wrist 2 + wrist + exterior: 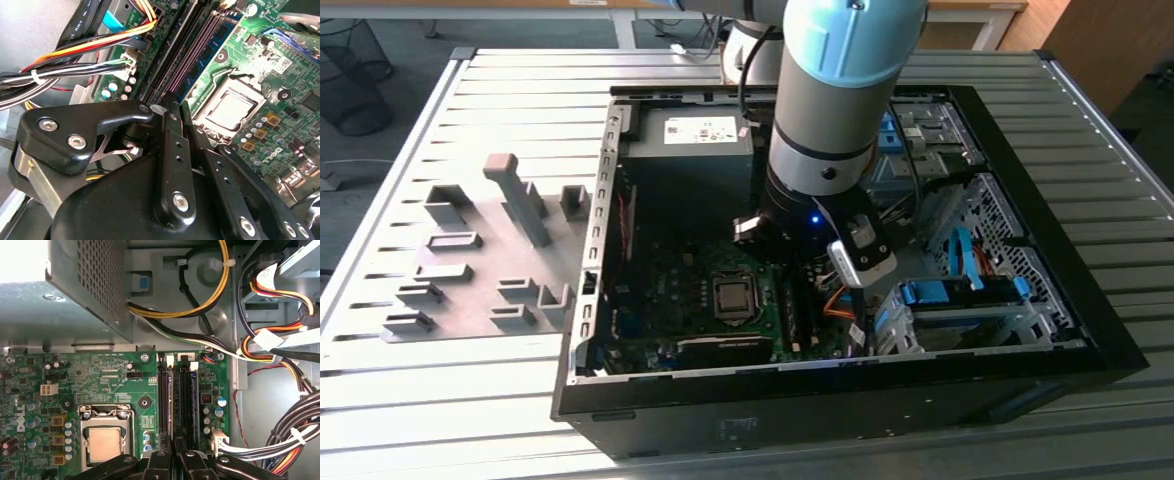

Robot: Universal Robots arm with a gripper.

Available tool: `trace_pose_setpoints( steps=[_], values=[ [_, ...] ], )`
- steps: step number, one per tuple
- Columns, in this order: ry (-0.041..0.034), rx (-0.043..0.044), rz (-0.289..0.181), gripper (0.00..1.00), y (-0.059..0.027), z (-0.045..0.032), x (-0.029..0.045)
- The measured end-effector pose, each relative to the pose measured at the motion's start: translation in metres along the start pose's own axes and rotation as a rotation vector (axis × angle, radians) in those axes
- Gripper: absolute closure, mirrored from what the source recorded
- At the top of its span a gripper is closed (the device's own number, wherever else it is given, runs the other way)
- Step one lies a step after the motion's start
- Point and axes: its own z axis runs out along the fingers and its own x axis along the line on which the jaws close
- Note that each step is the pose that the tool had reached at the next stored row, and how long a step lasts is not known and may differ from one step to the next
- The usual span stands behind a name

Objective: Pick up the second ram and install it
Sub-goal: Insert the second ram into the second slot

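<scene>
While the arm reaches down into the open computer case (1101, 345), which lies on the slatted desk (520, 90), the end effector (175, 442) hangs low over the bank of long black memory sockets (186, 400). These sit just beside the processor socket (102, 440), on the side towards the exterior view's right. In both wrist views a thin blue-green stick stands on edge in one of these sockets. In the first wrist view its top edge runs straight to the tip of the end effector, and in the second wrist view its chip-bearing face shows beyond the tip. It is taken here to be the second ram (173, 405). On this reading the pick-up is done and the stick has been carried from the grey tray blocks (467, 270), at the exterior view's left, to the motherboard (110, 375) and entered into its socket. What is left to establish is the seating. The near end of the stick is hidden beneath the end effector, and the state of the socket latches cannot be told, so full insertion is not confirmed. The end effector is still clamped on the stick, not yet loosened from it. The bundled cables (290, 440) lie well apart from the sockets, on the side away from the processor. The grey power supply box (65, 295) stands beyond the far end of the sockets, so neither crowds the working line.
</scene>
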Motion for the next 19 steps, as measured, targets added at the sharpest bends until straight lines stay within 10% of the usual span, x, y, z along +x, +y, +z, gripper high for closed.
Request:
trace_pose_setpoints(
  steps=[19],
  values=[
    [0.0002,-0.0022,0.000,0.86,0.0001,0.0037,-0.0001]
  ],
)
